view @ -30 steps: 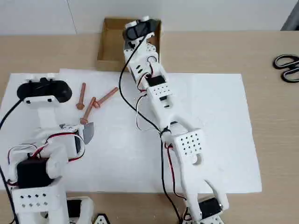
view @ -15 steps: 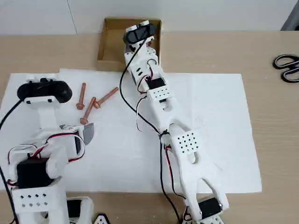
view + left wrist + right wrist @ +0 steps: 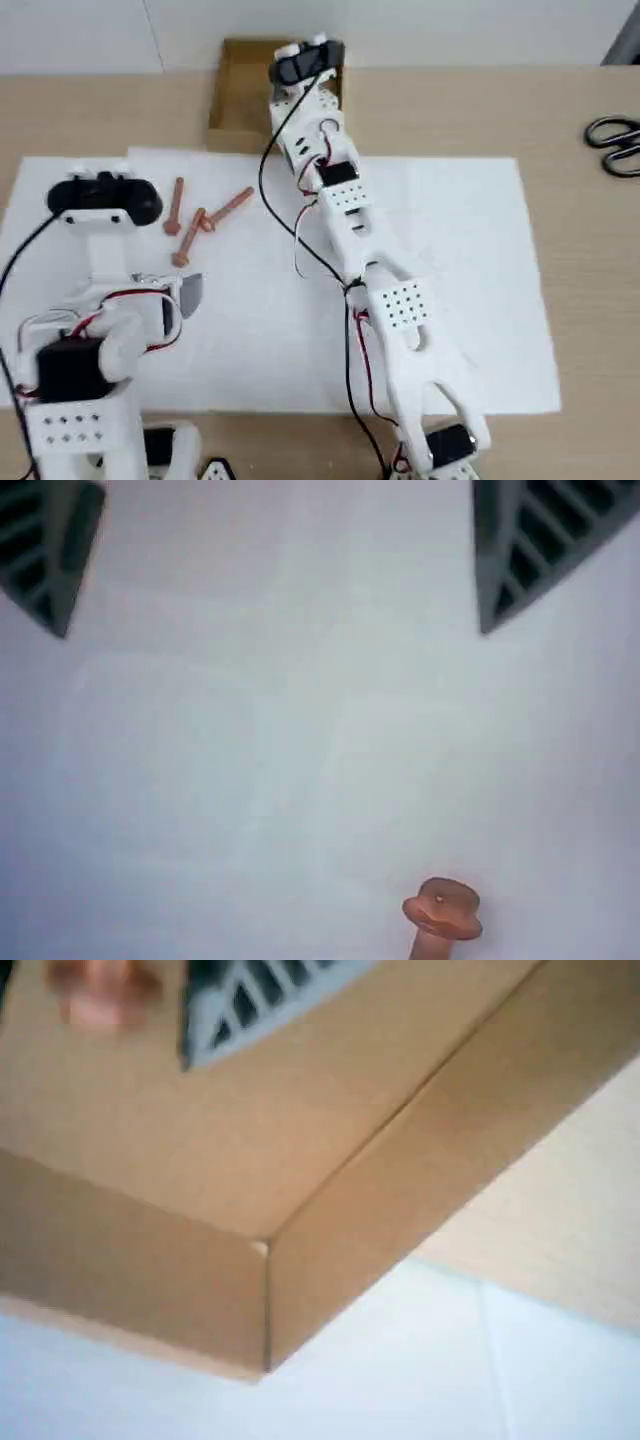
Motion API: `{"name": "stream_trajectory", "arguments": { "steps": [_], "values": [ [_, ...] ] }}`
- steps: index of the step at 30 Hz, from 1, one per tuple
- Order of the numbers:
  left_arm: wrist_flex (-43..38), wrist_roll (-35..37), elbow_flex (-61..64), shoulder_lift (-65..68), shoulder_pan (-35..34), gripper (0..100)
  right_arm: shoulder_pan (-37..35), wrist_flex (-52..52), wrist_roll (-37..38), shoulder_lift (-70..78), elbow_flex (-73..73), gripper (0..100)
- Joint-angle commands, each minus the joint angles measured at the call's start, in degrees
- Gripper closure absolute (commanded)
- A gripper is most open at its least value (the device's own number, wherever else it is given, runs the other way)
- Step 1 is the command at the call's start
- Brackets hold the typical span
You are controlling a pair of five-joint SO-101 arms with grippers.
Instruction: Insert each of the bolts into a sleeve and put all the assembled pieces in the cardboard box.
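Three reddish-brown bolts [image 3: 190, 235] lie loose on the white sheet [image 3: 450, 250], left of centre. My left gripper [image 3: 182, 290] hovers just in front of them, open, with its dark fingers [image 3: 520, 550] wide apart over bare sheet. One bolt head [image 3: 441, 910] shows in the left wrist view. The cardboard box [image 3: 235, 100] stands at the back edge of the sheet. My right gripper [image 3: 300, 65] hangs over the box's right side. A blurred pinkish bolt [image 3: 95, 995] sits between its fingers [image 3: 260, 1000], above the box floor [image 3: 250, 1130] and near a corner.
Black-handled scissors [image 3: 615, 145] lie on the bare wooden table at the far right. The right arm stretches diagonally across the middle of the sheet. The sheet's right half is open room.
The right arm has stretched a little farther back over the box. The left arm's wrist has shifted slightly to the right. The bolts on the sheet have not moved.
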Motion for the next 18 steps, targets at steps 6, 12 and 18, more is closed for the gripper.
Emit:
{"name": "stream_trajectory", "arguments": {
  "steps": [6,12,18],
  "values": [
    [0.2,-0.4,-0.5,-0.6,0.1,75,3.4,22.5,-0.4,-2.2,-23.6,88.6],
    [0.0,-0.4,-0.5,-0.6,0.1,75,6.4,39.0,-0.5,-5.0,-30.6,88.6],
    [0.0,-0.5,-0.5,-0.6,0.1,75,7.8,58.4,-0.5,-18.9,-30.2,88.7]
  ]
}}
